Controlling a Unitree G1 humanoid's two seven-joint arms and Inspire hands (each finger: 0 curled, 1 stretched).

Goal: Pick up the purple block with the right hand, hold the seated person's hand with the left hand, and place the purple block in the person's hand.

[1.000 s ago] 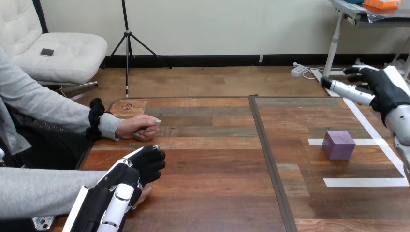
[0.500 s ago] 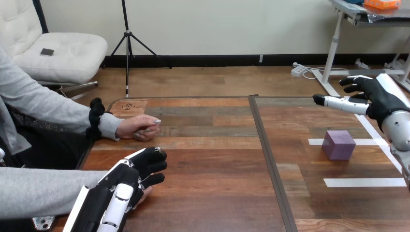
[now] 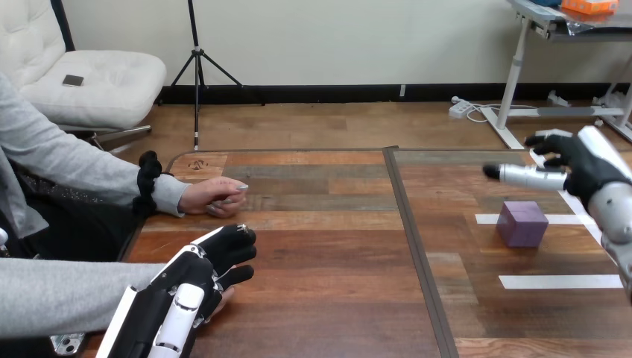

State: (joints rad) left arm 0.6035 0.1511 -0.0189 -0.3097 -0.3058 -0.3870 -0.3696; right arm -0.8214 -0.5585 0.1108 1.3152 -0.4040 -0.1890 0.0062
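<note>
right hand (image 3: 585, 168): open, nothing in it; fingers (image 3: 522, 177) stretched straight, pointing toward the view's left.
right hand, pos.: in the air at the view's right edge, over the far right part of the table (image 3: 328, 298); forearm cut off by that edge.
purple block (image 3: 522, 224): sat on the table just below the right hand's fingers in the view, on the robot's side of them; apart from the hand, no contact.
around the block: it stood on the far one of two white tape strips (image 3: 559, 281); the near strip lay apart from it, closer to the robot.
left hand (image 3: 197, 280): at the view's lower left, back up, lying over the person's lower hand (image 3: 222, 300), the one w/ the grey sleeve along the bottom edge.
left hand, grip: can't tell whether it clasped that hand or only lay on it.
hidden: most of the person's lower hand was covered by the left hand; only the fingertips peeked out at its near side.
person's upper hand (image 3: 212, 198): beyond the left hand and apart from it, resting on the table near its left edge, loosely closed.
left side vs. block: both of the person's hands and the left hand were well apart from the purple block, across the table's middle seam.
</note>
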